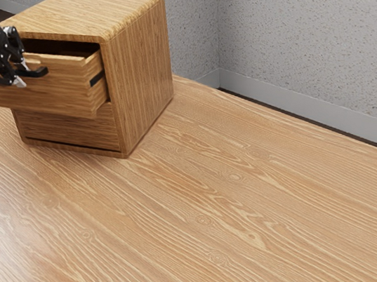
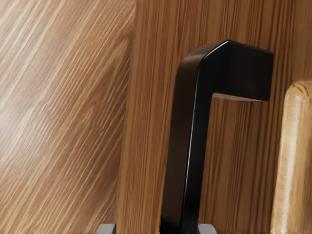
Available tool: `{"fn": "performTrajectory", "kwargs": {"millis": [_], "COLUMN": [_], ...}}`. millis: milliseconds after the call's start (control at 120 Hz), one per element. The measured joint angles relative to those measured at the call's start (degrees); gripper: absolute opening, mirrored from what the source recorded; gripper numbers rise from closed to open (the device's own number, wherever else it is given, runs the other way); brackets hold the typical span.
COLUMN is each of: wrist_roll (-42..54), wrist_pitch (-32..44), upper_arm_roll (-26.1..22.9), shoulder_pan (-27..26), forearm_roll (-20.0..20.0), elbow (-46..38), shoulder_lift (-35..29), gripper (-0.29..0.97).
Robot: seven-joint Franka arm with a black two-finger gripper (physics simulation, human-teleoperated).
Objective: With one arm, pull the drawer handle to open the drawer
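Note:
A wooden cabinet (image 1: 133,62) stands at the back left of the wooden table, turned at an angle. Its upper drawer (image 1: 55,85) is pulled partway out toward the exterior view's left, leaving a dark gap above it. My black gripper (image 1: 16,67) is at the drawer front, open around the black drawer handle (image 1: 35,73). In the wrist view the bent black handle (image 2: 190,146) rises from just under my hand against the drawer front (image 2: 146,122). A lower drawer front (image 1: 62,129) sits flush in the cabinet.
The wooden tabletop (image 1: 235,212) stretches wide to the exterior view's right and front. Grey walls with a baseboard (image 1: 321,108) run behind it. A pale rounded wooden edge (image 2: 292,161) stands close beside the handle.

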Motion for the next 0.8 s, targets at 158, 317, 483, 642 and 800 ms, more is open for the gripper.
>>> {"fn": "performTrajectory", "kwargs": {"millis": [158,317,483,642,800], "wrist_roll": [0.99,1.92,2.75,3.57,4.39], "wrist_pitch": [-0.24,-0.52,-0.94,-1.6,-2.35], "upper_arm_roll": [0.0,0.0,-0.01,0.0,-0.01], "shoulder_pan": [1.6,2.17,3.06,4.49,5.47], "forearm_roll": [-3.53,-5.53,-6.19,-8.07,-9.31], "elbow": [-1.45,-2.16,-2.28,-3.16,-3.5], "shoulder_lift": [-3.86,-4.78,-5.56,-8.03,-8.8], "gripper": [0.14,0.14,0.14,0.14,0.14]}}
